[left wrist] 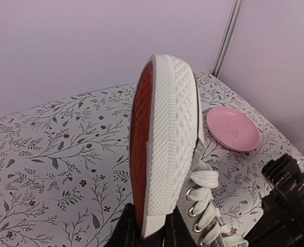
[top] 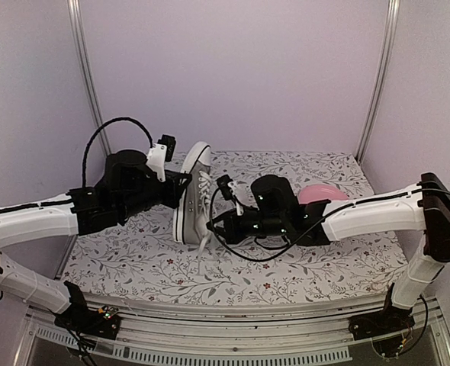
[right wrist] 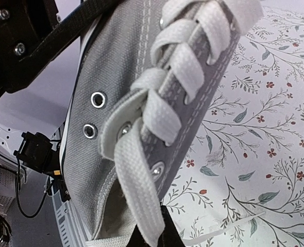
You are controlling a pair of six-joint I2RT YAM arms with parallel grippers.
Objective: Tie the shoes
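The grey canvas sneaker (top: 193,195) with white laces is held up off the table, toe pointing up. My left gripper (top: 181,192) is shut on its sole edge nearer the toe. In the left wrist view the white rubber sole (left wrist: 168,144) and its red-brown tread rise from between my dark fingers (left wrist: 122,232). My right gripper (top: 216,223) is at the lace side of the shoe. In the right wrist view a white lace (right wrist: 140,190) runs from the top eyelet down between its fingertips (right wrist: 153,241), which are shut on it. A second lace end (right wrist: 229,229) hangs above the cloth.
A pink round plate (top: 321,194) sits behind my right arm; it also shows in the left wrist view (left wrist: 233,128). The floral tablecloth (top: 133,267) covers the table. Lilac walls close in the back and both sides.
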